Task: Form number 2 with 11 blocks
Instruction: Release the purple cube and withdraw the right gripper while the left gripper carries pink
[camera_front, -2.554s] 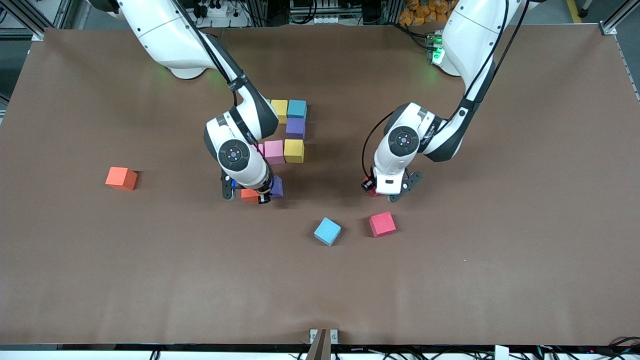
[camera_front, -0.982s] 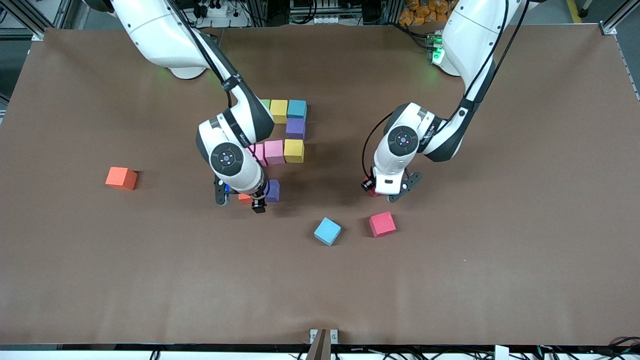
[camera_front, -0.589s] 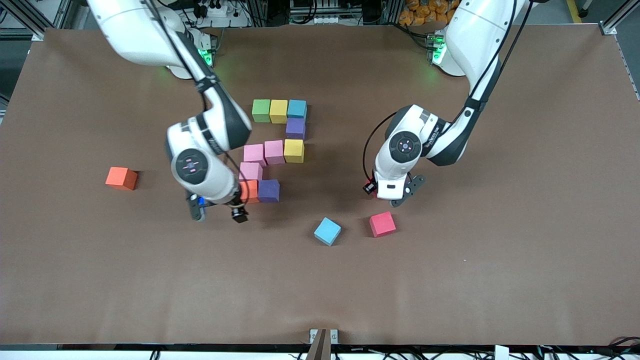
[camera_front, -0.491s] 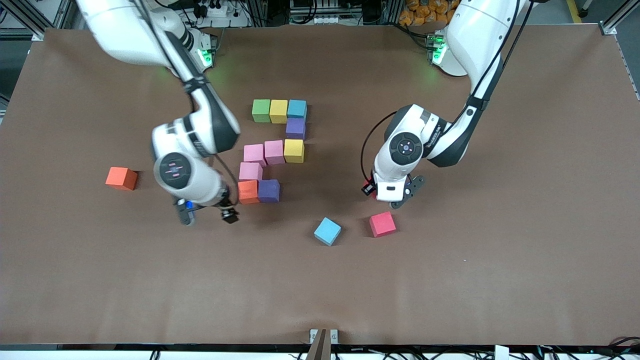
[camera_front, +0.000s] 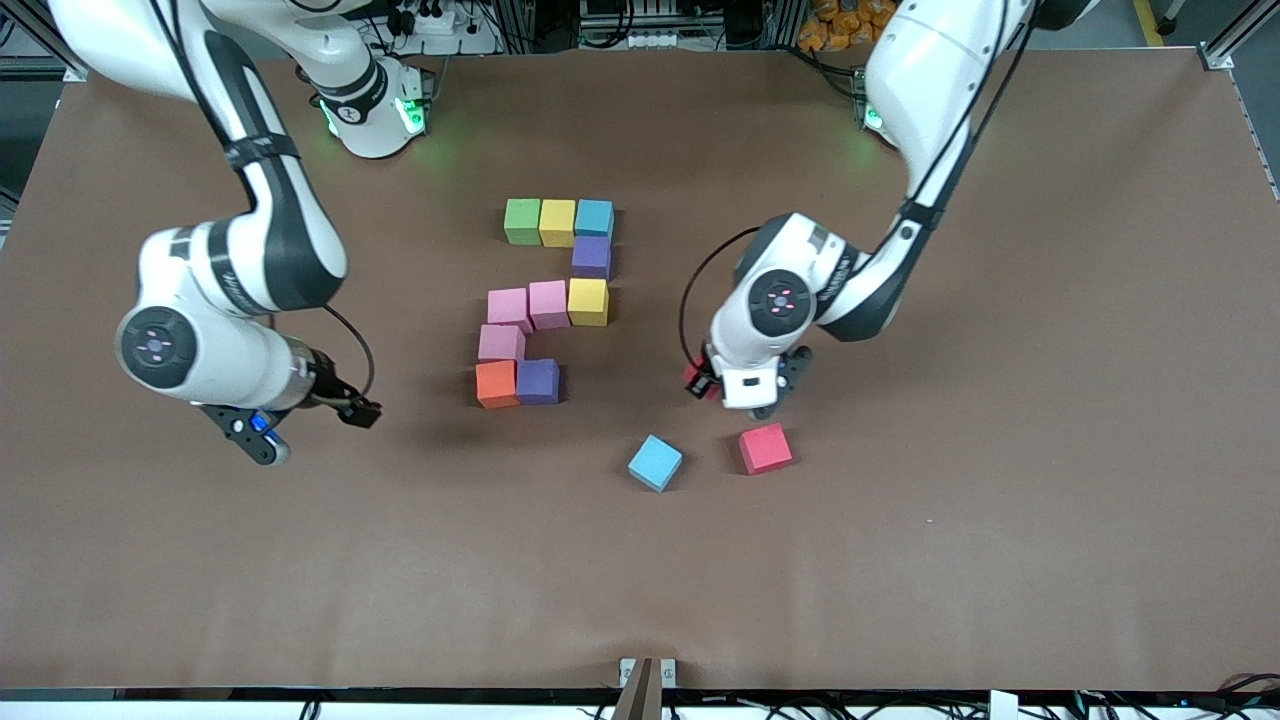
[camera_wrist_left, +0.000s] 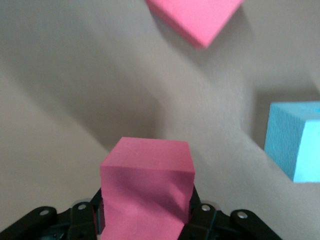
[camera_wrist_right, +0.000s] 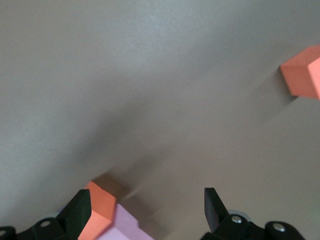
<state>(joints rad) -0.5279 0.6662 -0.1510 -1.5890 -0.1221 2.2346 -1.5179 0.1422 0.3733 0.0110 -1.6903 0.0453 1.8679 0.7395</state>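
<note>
gripping red block (camera_wrist_left: 147, 187) (left gripper (camera_wrist_left: 145, 220))

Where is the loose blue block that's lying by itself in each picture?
Front view: the loose blue block lies nearer the camera than the number, beside the loose red block.
Left wrist view: partly cut off by the frame, near that same loose red block.
Right wrist view: not in it.
Shared landmark: the loose red block, in the front and left wrist views.

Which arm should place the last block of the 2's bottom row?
Left. Its gripper already holds a red block in the air beside the purple block ending that row. The right gripper is open and empty, over bare table toward its own end.
</note>
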